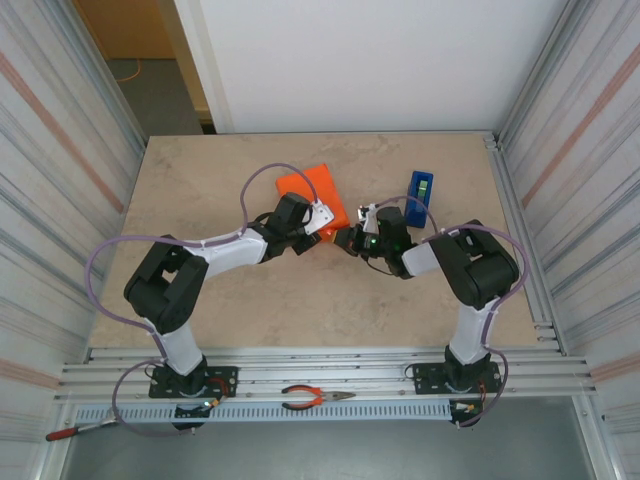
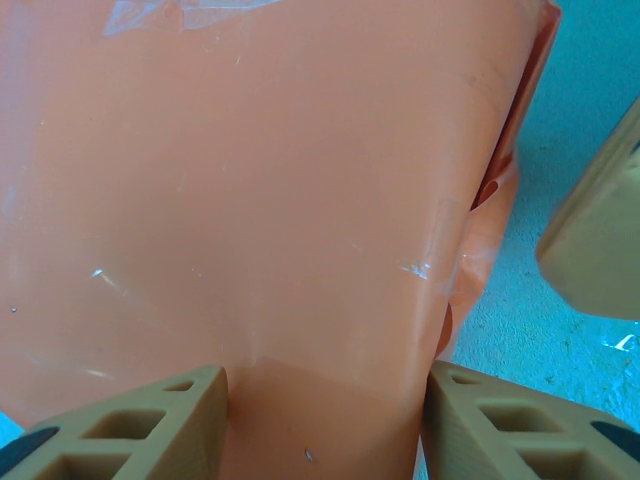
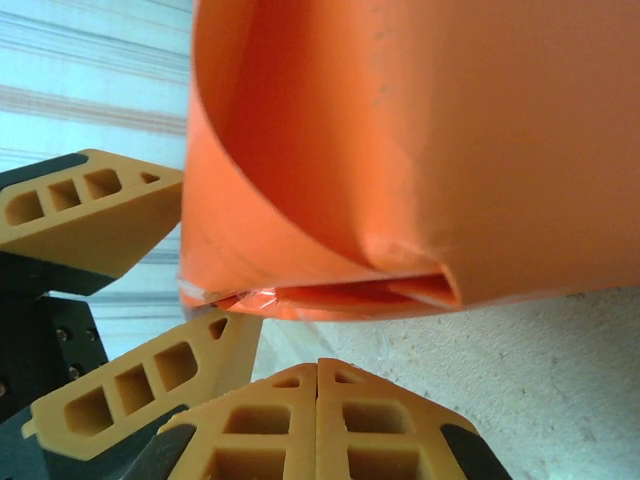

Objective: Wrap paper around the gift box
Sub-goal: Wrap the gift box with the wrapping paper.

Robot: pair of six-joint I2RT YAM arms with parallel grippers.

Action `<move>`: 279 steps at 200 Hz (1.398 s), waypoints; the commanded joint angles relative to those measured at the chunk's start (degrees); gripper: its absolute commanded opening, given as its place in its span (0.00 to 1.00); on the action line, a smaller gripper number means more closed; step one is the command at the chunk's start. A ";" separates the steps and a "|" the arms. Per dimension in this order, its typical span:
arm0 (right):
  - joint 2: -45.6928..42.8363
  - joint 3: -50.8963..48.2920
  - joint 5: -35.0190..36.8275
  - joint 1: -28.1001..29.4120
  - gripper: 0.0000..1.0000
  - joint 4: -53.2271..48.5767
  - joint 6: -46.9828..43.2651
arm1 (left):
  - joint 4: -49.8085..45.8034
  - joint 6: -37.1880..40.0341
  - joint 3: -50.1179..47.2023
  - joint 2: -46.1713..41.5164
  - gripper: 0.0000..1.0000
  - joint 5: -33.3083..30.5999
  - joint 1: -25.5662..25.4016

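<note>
Between fingers (image 2: 130, 425), taped orange gift box (image 2: 250, 200)

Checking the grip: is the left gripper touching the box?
Touching. In the left wrist view, the left gripper presses both sides of the box.

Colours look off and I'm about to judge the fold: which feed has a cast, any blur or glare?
Left wrist: strong cast, the table reads teal and the paper pale salmon, small glints on the clear tape. Right wrist: paper saturated orange and sharp, the fold's inside shadowed. Top external: even light, soft shadows, no glare.
</note>
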 commanded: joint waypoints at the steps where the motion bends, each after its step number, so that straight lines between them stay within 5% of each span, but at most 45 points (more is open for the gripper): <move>1: 2.46 2.69 0.88 0.35 0.00 1.76 0.41 | -2.88 -1.00 0.09 0.66 0.52 0.95 -0.12; 132: 1.13 -1.53 0.79 0.02 0.00 2.99 0.63 | -2.73 -1.32 -0.30 0.18 0.52 1.05 -0.12; 222: 8.23 5.55 0.93 1.52 0.00 4.52 2.67 | -2.96 -1.41 -0.33 0.08 0.52 1.06 -0.12; 279: 3.28 0.37 1.03 0.52 0.00 5.22 2.83 | -3.32 -3.25 -0.37 -2.60 0.52 2.96 0.70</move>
